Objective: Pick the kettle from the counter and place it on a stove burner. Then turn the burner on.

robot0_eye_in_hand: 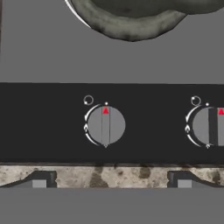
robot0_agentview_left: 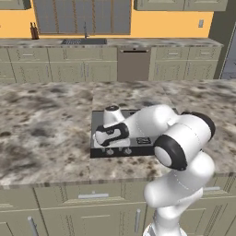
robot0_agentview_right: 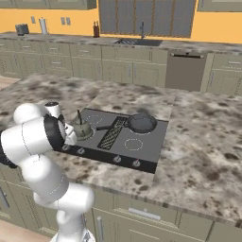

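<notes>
The grey-green kettle point(robot0_agentview_right: 82, 128) stands upright on the front-left stove burner of the dark cooktop point(robot0_agentview_right: 142, 146). In the hand view its rounded base point(robot0_eye_in_hand: 131, 22) covers most of the burner's white ring point(robot0_eye_in_hand: 78, 14). My gripper point(robot0_eye_in_hand: 111, 181) hangs open over the cooktop's front edge and holds nothing. It points down at a round grey knob point(robot0_eye_in_hand: 105, 125) whose red mark points up toward the kettle. A second knob point(robot0_eye_in_hand: 209, 127) sits to the right. The counter point(robot0_agentview_left: 46, 124) surrounds the cooktop.
A dark frying pan point(robot0_agentview_right: 142, 123) rests on the back-right burner, its handle pointing toward the kettle. Another ringed burner point(robot0_agentview_right: 133, 144) lies in front of it. More knobs point(robot0_agentview_right: 117, 159) line the cooktop's front strip. Cabinets and a sink point(robot0_agentview_left: 84, 41) stand along the far wall.
</notes>
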Available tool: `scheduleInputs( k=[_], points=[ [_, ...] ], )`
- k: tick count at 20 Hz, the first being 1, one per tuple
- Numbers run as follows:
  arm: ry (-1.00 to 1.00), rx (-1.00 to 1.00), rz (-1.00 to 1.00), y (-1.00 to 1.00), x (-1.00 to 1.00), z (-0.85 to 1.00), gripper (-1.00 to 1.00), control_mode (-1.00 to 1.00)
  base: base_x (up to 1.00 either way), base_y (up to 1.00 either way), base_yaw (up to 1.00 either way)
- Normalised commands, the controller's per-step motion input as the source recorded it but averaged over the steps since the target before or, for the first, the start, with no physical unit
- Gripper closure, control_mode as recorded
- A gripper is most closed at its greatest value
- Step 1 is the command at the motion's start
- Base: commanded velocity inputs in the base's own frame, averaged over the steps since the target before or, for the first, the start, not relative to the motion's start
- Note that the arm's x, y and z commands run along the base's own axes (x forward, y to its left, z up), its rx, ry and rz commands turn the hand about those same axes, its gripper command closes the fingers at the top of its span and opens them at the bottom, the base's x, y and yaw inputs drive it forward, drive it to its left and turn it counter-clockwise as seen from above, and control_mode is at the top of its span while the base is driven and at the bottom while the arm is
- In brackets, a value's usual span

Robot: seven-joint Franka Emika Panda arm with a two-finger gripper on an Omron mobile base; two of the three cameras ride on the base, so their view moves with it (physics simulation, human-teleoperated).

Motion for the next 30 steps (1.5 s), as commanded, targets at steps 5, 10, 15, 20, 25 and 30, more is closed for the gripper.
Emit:
scheduleInputs(
  k=[5,10,15,20,25,30],
  points=[
    [-0.01,0.00,0.00,0.00,0.19,-0.17,-1.00,-1.00,0.00,0.00,0.00],
    [-0.03,0.00,0.00,0.00,0.21,-0.14,-1.00,-1.00,0.00,0.00,0.00],
    [-0.02,0.00,0.00,0.00,0.08,-0.08,-1.00,-1.00,0.00,0.00,0.00],
    [0.00,0.00,0.00,0.00,0.00,-0.11,-1.00,-1.00,0.00,0.00,0.00],
    [-0.01,0.00,0.00,0.00,0.00,-0.17,-1.00,-1.00,0.00,0.00,0.00],
    [-0.03,0.00,0.00,0.00,0.03,-0.07,-1.00,-1.00,0.00,0.00,0.00]
  ],
)
